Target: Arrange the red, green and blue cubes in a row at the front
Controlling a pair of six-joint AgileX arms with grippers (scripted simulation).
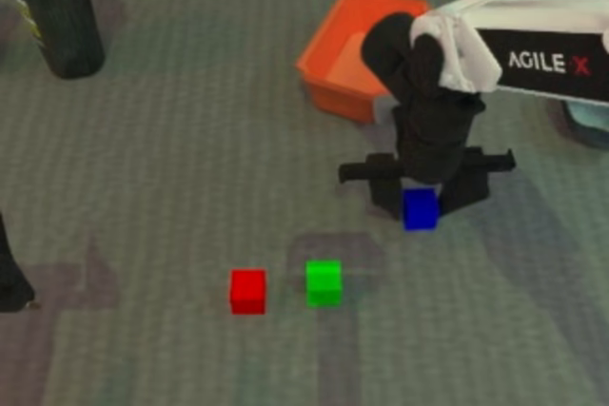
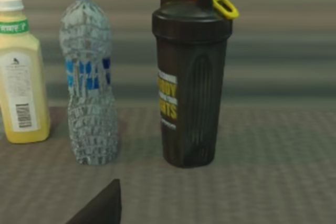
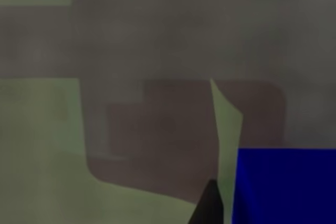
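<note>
The red cube [image 1: 247, 291] and the green cube [image 1: 324, 282] sit side by side near the front of the table, a small gap between them. My right gripper [image 1: 424, 199] is behind and to the right of the green cube, shut on the blue cube [image 1: 420, 211]. In the right wrist view the blue cube [image 3: 286, 187] fills the corner beside one dark fingertip [image 3: 210, 205], over the gripper's shadow on the mat. My left gripper [image 1: 9, 284] is parked at the left edge, open; one finger [image 2: 105, 205] shows over bare mat.
An orange tub [image 1: 347, 45] stands at the back, right behind my right arm. A black shaker bottle [image 1: 55, 11] is at the back left; the left wrist view shows it [image 2: 191, 82] beside a water bottle [image 2: 89, 82] and a juice bottle [image 2: 21, 72].
</note>
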